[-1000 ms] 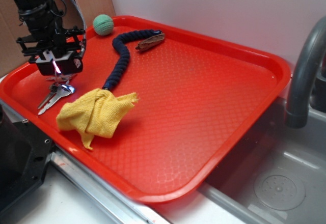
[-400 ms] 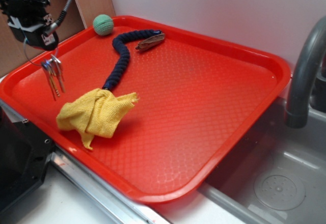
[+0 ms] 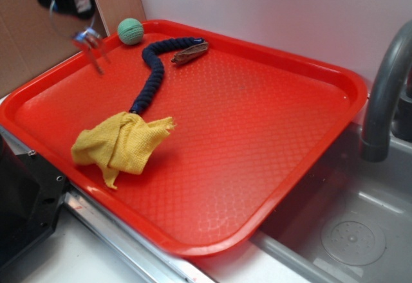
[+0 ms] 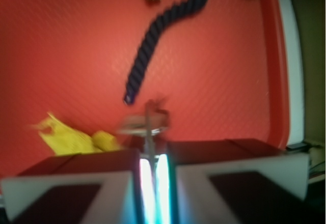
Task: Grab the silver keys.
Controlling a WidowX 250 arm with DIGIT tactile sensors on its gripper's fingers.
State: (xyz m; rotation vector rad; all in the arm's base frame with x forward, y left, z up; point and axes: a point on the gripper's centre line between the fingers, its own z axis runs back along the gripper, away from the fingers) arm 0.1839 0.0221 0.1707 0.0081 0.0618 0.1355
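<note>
Keys: silver keys [image 3: 92,44] dangle in air beneath claw [image 3: 76,4], clear above far-left corner of red tray [image 3: 335,112]. Claw pinched tight on ring, wrist view shows jaws nearly together around it. Bunch hangs by own weight, blurred. Grab looks done. Yellow cloth [image 3: 121,145], navy rope [image 3: 153,74], green ball [image 3: 130,31] lie untouched below.

A red plastic tray [image 3: 302,71] with a textured floor sits on the counter [image 3: 77,257], its right corner reaching over the edge of a sink [image 3: 360,231]. On the tray lie a crumpled yellow cloth [image 3: 121,145], a dark blue rope [image 3: 154,71] curving toward the back, a brownish folding tool [image 3: 190,53] touching the rope's far end, and a green ball [image 3: 130,31] near the back rim.
</note>
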